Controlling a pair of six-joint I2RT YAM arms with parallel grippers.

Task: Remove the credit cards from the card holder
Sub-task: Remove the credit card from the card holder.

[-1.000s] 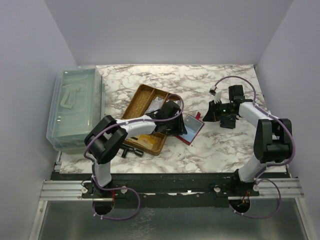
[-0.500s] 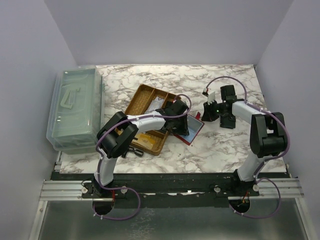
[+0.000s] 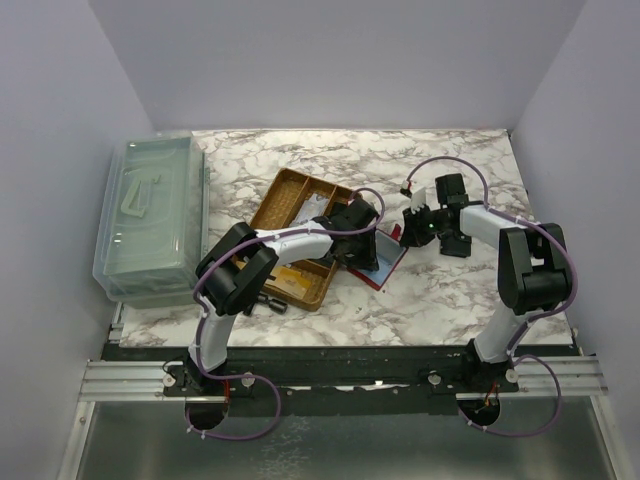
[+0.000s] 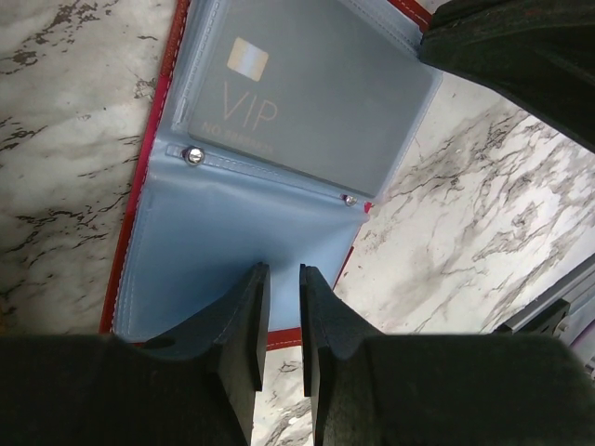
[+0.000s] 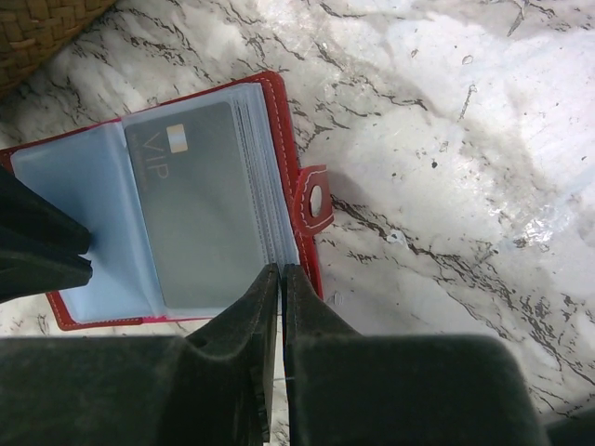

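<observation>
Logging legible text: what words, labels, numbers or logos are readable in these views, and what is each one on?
"VIP": on the grey card in a clear sleeve of the open red leather card holder.
A smaller line beneath it on the same card: too faint to read.
No other writing can be made out in any view.

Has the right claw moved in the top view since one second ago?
Yes. The right claw has moved left, closer to the woven tray, and now reaches the red card holder.
</observation>
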